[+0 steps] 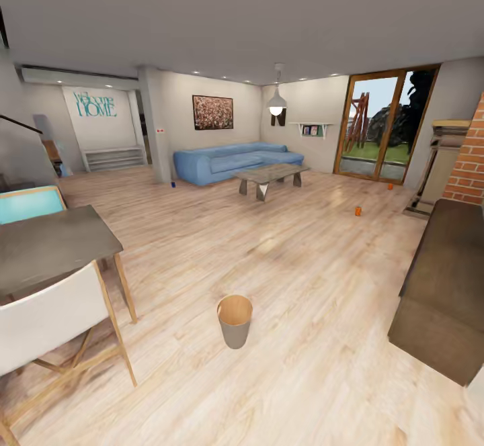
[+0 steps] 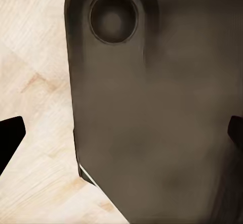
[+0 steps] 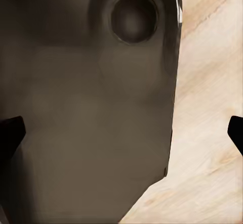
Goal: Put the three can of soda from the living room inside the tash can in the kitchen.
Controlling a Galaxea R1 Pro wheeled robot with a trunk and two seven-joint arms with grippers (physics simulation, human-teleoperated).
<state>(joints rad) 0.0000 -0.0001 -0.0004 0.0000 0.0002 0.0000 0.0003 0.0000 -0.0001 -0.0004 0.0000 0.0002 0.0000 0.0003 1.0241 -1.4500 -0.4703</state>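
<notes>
A wide stretch of pale wood-plank floor (image 1: 296, 278) lies open ahead. The trash can (image 1: 234, 321), a tapered grey bin with a wood-toned inside, stands on it at 12 o'clock. One orange soda can (image 1: 357, 211) stands at 1 o'clock, another (image 1: 390, 186) beyond it by the glass doors (image 1: 376, 127), and a blue can (image 1: 173, 184) at 11 o'clock beside the blue sofa (image 1: 232, 161). A dark-topped table (image 1: 50, 244) edges the left, a dark cabinet (image 1: 447, 278) the right. The left gripper (image 2: 121, 133) and right gripper (image 3: 121, 133) both have dark fingertips spread wide, nothing between them.

Dark grey-brown body panel (image 2: 152, 133), round recess (image 2: 113, 18), black fingertips (image 2: 9, 138)
</notes>
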